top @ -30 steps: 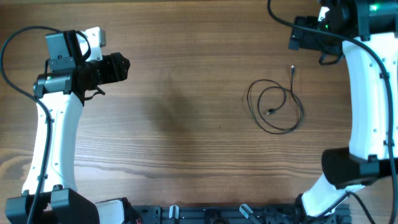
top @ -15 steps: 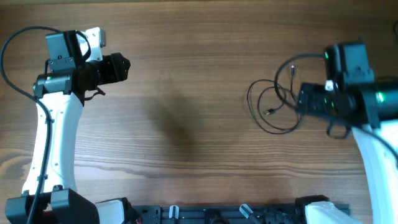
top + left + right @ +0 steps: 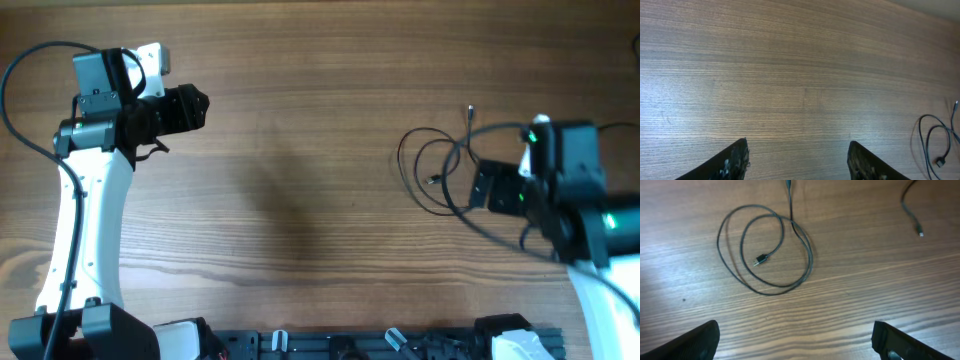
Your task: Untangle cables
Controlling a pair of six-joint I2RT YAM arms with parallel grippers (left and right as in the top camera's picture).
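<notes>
- Since a second ago the right arm (image 3: pixel 570 200) has swung in from the far right corner of the table (image 3: pixel 300 120), so in the overhead view it now hangs over the right edge of the coil. We read that as lining up for a first grab, nothing more yet.
- Meanwhile the left arm (image 3: pixel 85 200) hasn't budged. It's parked at the far left, well apart from the action.
- Next, the cables (image 3: pixel 774 250) lie in the same loose double loop on the bare wood, right of centre. The strands cross near the top of the loop, so we'd say the untangling hasn't started.
- On to the right gripper (image 3: pixel 795 327): the jaws are spread wide with only wood between them, and they hold nothing. The coil sits just ahead of the fingers, not touching.
- Same deal with the left gripper (image 3: pixel 797 150): the jaws are partly apart with only table between them.
- Small stuff: one plug (image 3: pixel 760 260) rests inside the loop, and a second loose end (image 3: pixel 919 232) lies off to the right in the wrist view. We can't tell which cable that one belongs to.
</notes>
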